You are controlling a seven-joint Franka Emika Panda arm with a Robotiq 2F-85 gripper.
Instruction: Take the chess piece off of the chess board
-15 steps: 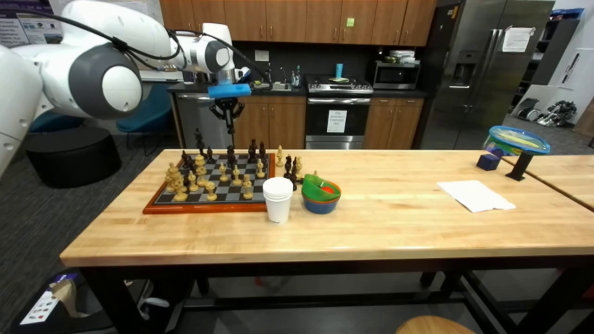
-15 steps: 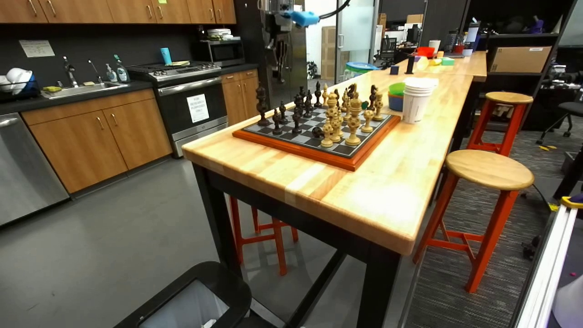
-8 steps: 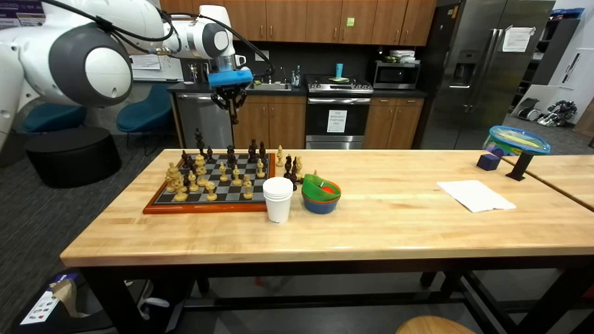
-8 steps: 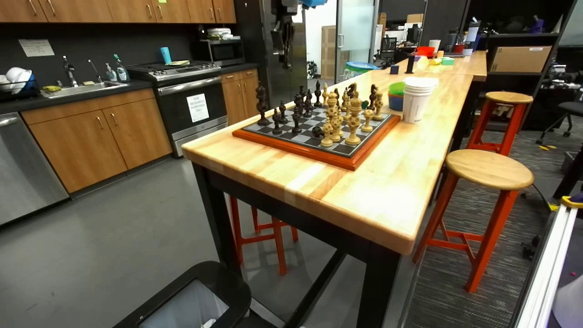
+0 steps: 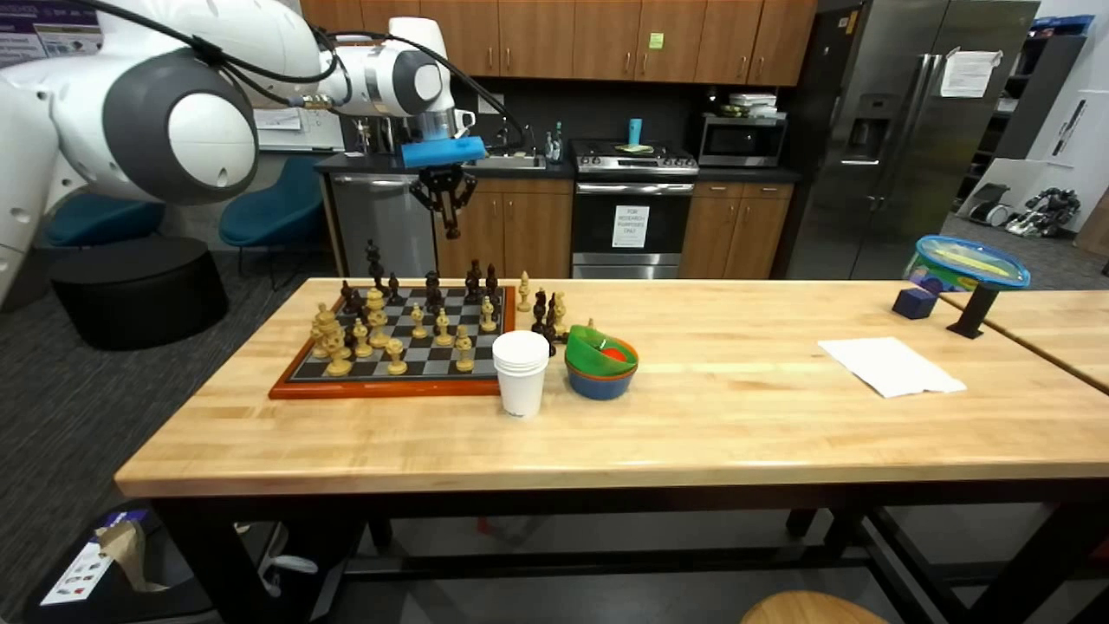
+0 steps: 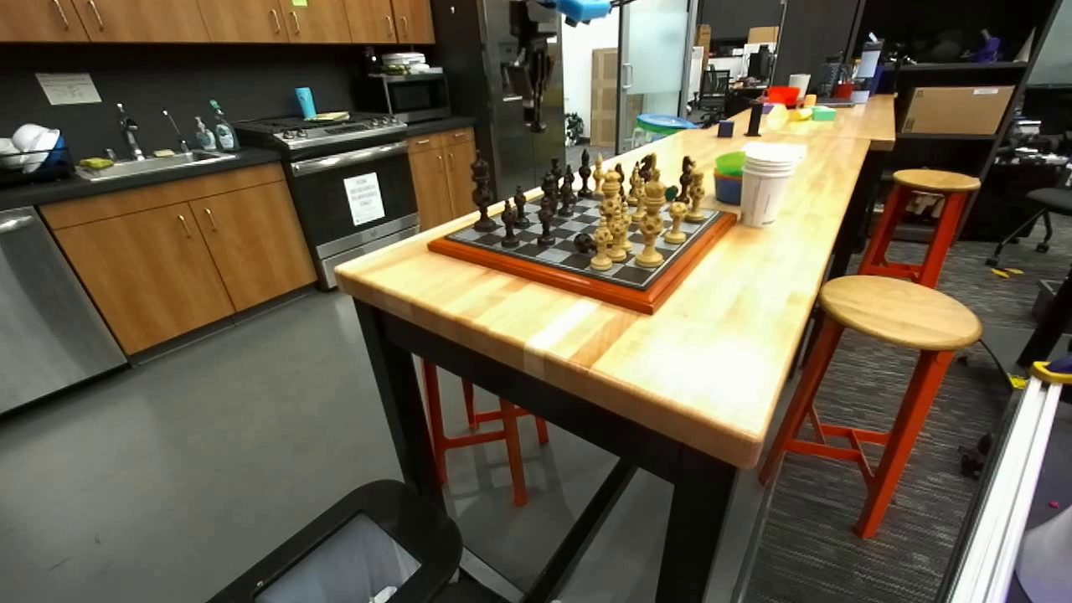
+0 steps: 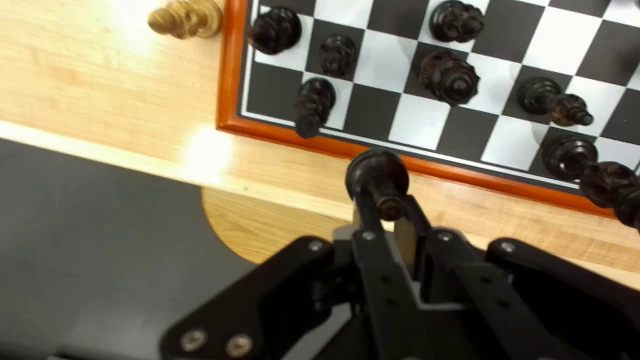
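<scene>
The chess board (image 5: 381, 392) lies on the wooden table with dark and light chess pieces on it. Its reddish-brown border shows in the wrist view (image 7: 500, 185) and in an exterior view (image 6: 586, 285). My gripper (image 7: 389, 209) is shut on a dark chess piece (image 7: 376, 172), whose wide base points away from the gripper. In the wrist view the held piece appears over the bare table strip just outside the board's border. In both exterior views the gripper (image 5: 451, 227) (image 6: 534, 117) hangs well above the table, at the far side of the board.
Stacked white cups (image 5: 521, 377) and nested bowls (image 5: 599, 381) stand beside the board. A light piece (image 5: 523, 293) and several other pieces stand on the table off the board. A tall dark piece (image 7: 607, 182) stands near the board edge. A stool (image 7: 245, 220) is beyond the table edge.
In an exterior view my gripper, with the dark piece held, has risen, then dropped slightly, and moved to the right. The board and the other pieces have not moved.
</scene>
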